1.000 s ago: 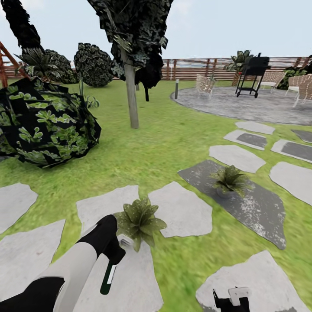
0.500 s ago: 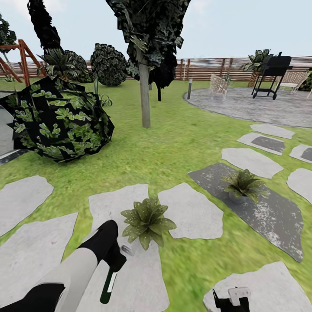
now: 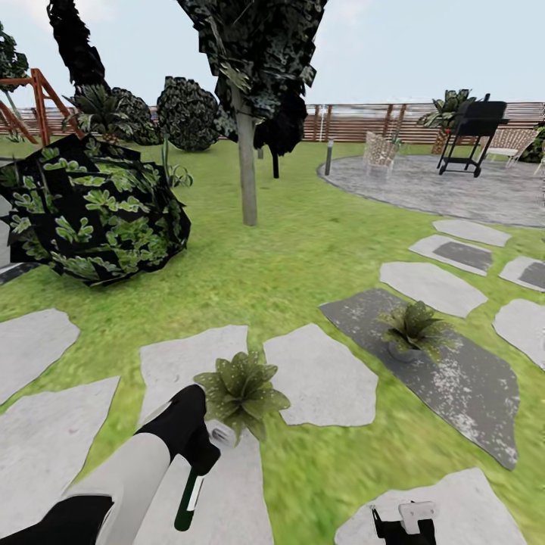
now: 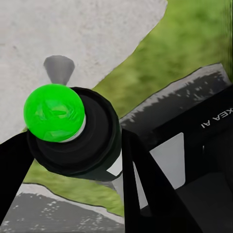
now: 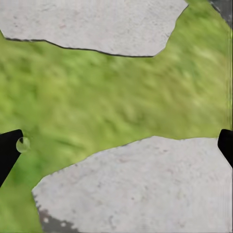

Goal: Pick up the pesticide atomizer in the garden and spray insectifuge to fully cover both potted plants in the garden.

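left pincer (image 3: 198,448) – clamped on the spray bottle (image 3: 189,490), trigger head just short of the near potted plant (image 3: 241,390) | far potted plant (image 3: 412,331) well beyond, on a dark stone (image 3: 469,378) | right pincer (image 5: 116,145) – fingers spread wide over grass (image 5: 97,92) and pale stone (image 5: 145,189)

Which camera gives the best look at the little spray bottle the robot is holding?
The head view: the pesticide atomizer shows along its length there, dark green with a white label strip, its whitish trigger head near the closer potted plant, held in the left hand. The left wrist view sees it end-on, as a bright green round end. The right wrist view looks at grass and stones.
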{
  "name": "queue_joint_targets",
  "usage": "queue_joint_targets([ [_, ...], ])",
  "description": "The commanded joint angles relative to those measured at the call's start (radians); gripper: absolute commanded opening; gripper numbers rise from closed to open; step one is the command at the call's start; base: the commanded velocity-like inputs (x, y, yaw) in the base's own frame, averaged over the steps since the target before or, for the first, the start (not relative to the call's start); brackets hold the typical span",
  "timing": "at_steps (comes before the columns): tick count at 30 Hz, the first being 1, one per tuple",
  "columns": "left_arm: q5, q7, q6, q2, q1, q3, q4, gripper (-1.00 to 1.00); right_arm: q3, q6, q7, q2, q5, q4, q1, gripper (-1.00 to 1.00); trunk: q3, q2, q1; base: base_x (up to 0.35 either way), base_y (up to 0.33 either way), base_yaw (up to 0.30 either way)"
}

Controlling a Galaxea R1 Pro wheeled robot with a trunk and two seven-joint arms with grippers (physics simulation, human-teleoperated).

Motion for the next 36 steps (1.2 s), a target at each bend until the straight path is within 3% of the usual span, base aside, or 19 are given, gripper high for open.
queue_joint_targets([
  [1,-0.01,-0.01,0.005,0.0,0.0,0.003,-0.002,-1.0,0.009,-0.002,-0.001,0.0,-0.011,0.0,0.0,1.0,-0.001,0.0,0.0,0.001,-0.263,0.0],
  [6,-0.012,-0.009,0.005,0.001,0.0,0.004,-0.01,-1.0,0.009,-0.002,-0.001,0.001,-0.01,0.0,0.0,1.0,-0.001,0.0,0.0,0.0,-0.268,0.073],
  [19,-0.012,-0.008,0.005,0.003,0.0,0.004,-0.019,-1.0,0.009,-0.002,-0.001,0.001,-0.011,0.0,0.0,1.0,-0.001,0.0,0.0,-0.043,-0.238,0.27],
  [36,-0.011,-0.008,0.006,-0.025,-0.021,0.001,-0.062,-1.0,0.009,-0.002,-0.001,-0.001,-0.011,0.0,0.0,1.0,-0.001,0.0,0.0,-0.026,-0.023,0.046],
])
